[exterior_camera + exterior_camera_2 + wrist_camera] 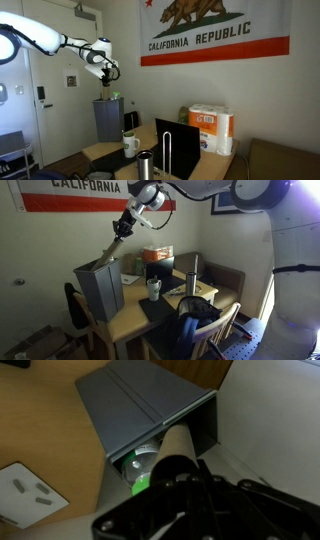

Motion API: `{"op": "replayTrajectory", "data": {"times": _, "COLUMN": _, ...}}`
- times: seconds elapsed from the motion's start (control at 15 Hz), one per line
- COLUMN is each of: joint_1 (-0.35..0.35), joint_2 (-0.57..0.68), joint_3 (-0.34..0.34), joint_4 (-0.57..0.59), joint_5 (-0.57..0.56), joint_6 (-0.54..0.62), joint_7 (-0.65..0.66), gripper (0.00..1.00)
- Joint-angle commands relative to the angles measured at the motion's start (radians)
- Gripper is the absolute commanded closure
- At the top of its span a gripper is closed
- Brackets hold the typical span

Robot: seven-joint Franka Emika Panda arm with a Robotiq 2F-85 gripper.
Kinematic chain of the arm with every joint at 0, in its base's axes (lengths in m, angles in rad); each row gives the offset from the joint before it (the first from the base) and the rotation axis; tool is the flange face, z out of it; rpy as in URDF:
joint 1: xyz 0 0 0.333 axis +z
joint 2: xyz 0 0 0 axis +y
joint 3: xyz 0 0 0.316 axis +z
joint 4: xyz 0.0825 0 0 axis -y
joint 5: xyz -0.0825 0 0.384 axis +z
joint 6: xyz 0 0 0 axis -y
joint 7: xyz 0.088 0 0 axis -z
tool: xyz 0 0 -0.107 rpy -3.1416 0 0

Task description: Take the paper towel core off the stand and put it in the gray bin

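My gripper (126, 224) is shut on the top end of the paper towel core (110, 250), a tan cardboard tube. The core hangs tilted, with its lower end at or just inside the open top of the gray bin (97, 292). In the wrist view the core (176, 445) points from my gripper (160, 480) into the mouth of the bin (140, 400). In an exterior view my gripper (104, 69) is high above the bin (108, 120). The silver wire stand (179, 150) stands bare on the table, away from the gripper.
A pack of white paper towel rolls (212, 129), a white mug (131, 146) and a steel tumbler (146, 165) stand on the wooden table (135, 322). A green-lidded item (140, 476) lies inside the bin. Chairs stand around the table.
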Motion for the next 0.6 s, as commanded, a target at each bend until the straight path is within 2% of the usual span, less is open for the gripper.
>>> {"op": "replayTrajectory", "data": {"times": 0.0, "joint_1": 0.007, "joint_2": -0.023, "joint_3": 0.002, "joint_4": -0.062, "joint_5": -0.027, "joint_6": 0.037, "joint_7": 0.009, "gripper": 0.97}}
{"op": "replayTrajectory", "data": {"times": 0.53, "joint_1": 0.003, "joint_2": -0.037, "joint_3": -0.007, "joint_4": -0.055, "joint_5": -0.078, "joint_6": 0.03, "joint_7": 0.008, "gripper": 0.97}}
